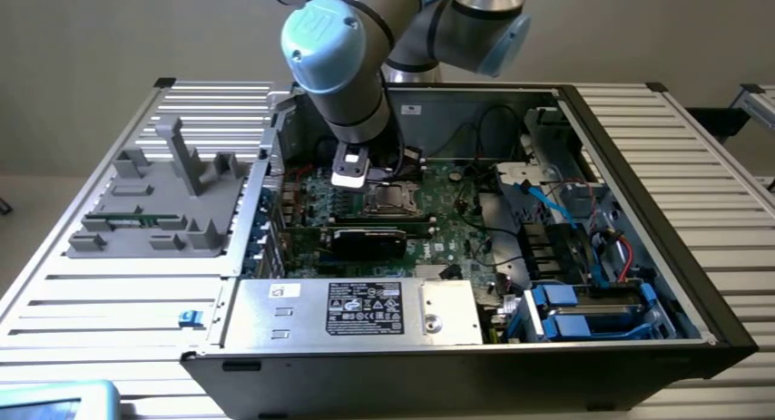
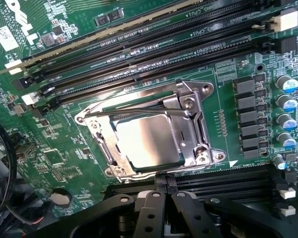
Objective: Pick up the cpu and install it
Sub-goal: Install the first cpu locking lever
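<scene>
The cpu (image 2: pixel 146 141) lies flat in its socket on the green motherboard (image 2: pixel 54 158), shiny silver top up, with the metal socket frame (image 2: pixel 201 134) around it. A thin metal lever (image 2: pixel 139 115) crosses one edge of the chip. My gripper (image 2: pixel 164 184) hovers just beside the socket, fingers shut together with nothing between them. In the exterior view the arm reaches down into the open computer case, with the gripper (image 1: pixel 354 177) just above the socket (image 1: pixel 390 199).
Empty black memory slots (image 2: pixel 154 52) run beside the socket, with capacitors (image 2: pixel 288 104) near them. A black card (image 1: pixel 381 240) sits in front of the socket, a power supply (image 1: pixel 351 309) at the case front, blue drive bays (image 1: pixel 582 311) and cables at the exterior view's right. A grey fixture (image 1: pixel 158 202) stands outside the case.
</scene>
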Available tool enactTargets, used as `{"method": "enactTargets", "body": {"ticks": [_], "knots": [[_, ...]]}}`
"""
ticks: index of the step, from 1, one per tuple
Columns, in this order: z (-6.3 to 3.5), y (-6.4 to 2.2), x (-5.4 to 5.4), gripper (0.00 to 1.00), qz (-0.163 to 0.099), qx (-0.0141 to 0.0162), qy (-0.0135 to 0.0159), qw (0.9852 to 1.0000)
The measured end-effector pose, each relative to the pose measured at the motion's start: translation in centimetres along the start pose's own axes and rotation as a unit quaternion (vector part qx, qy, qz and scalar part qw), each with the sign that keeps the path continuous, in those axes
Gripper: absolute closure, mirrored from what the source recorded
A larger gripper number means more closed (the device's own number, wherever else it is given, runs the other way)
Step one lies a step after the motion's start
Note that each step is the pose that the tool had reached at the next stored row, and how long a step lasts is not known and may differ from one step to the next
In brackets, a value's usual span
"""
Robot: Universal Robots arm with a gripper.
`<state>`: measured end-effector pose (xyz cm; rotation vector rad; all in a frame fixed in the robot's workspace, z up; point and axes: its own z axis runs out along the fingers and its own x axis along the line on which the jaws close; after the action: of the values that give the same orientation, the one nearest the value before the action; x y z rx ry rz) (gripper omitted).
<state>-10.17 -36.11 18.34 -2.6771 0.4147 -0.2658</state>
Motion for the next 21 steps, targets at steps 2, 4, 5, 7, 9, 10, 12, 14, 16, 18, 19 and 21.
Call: {"method": "enactTargets", "body": {"ticks": [2,4,5,7,9,10,12,14,16,18,19,21], "knots": [[0.05,-0.05,0.2,0.89,0.000,0.0000,0.0000,1.0000],[0.09,-0.09,0.3,0.89,0.000,0.0000,0.0000,1.0000],[0.11,-0.11,0.4,0.89,0.000,0.0000,0.0000,1.0000],[0.15,-0.16,0.6,0.89,0.000,0.0000,0.0000,1.0000],[0.19,-0.20,0.8,0.89,0.000,0.0000,0.0000,1.0000],[0.21,-0.22,0.8,0.89,0.000,-0.0001,0.0000,1.0000],[0.25,-0.26,1.0,0.89,0.000,0.0000,0.0000,1.0000],[0.27,-0.28,1.1,0.89,0.000,-0.0001,0.0000,1.0000],[0.30,-0.32,1.2,0.89,0.000,-0.0001,0.0000,1.0000],[0.33,-0.35,1.3,0.89,0.000,-0.0001,0.0000,1.0000],[0.35,-0.37,1.4,0.89,0.000,-0.0001,0.0000,1.0000],[0.39,-0.40,1.5,0.89,0.000,0.0000,0.0000,1.0000]]}}
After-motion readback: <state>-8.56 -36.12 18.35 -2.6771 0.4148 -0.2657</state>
